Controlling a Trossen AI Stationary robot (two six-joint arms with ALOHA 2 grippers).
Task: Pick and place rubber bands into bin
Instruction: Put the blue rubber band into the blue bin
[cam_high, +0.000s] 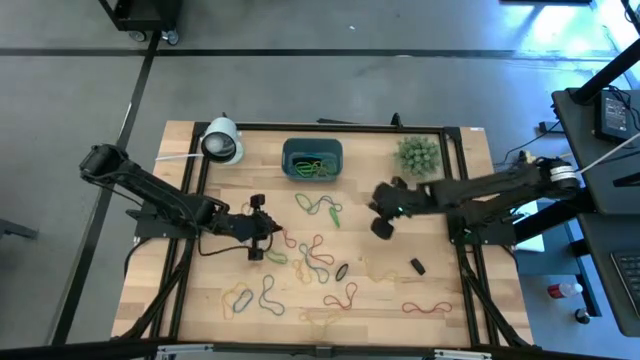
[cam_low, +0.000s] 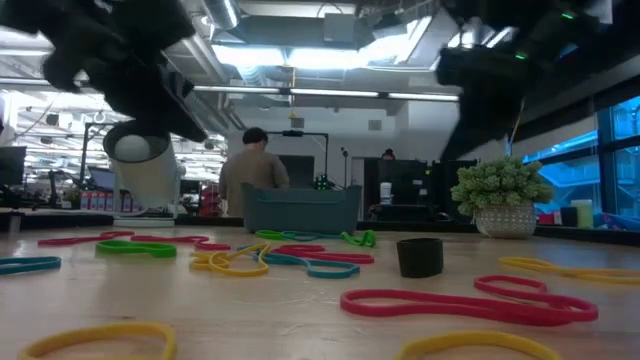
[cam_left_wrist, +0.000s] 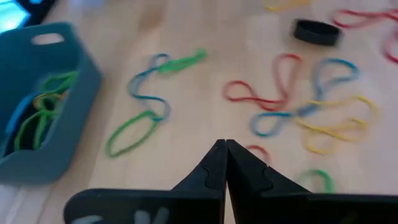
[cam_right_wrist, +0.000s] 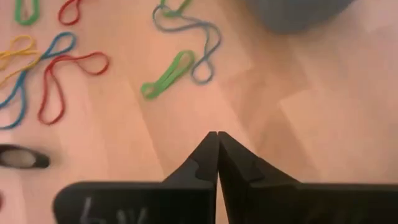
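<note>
My right gripper (cam_right_wrist: 217, 138) is pinched closed on nothing, hovering above bare worktop (cam_high: 440, 290). The nearest rubber bands (cam_high: 320, 208) lie at its 9 o'clock, the bin (cam_high: 312, 160) at 10. The left gripper (cam_left_wrist: 225, 148) is closed and empty too, with bands scattered at its 3 to 5 o'clock.

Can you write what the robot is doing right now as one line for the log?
left gripper: shut, empty, above table | right gripper: shut, empty | bin: some rubber bands inside | many bands loose on table
</note>
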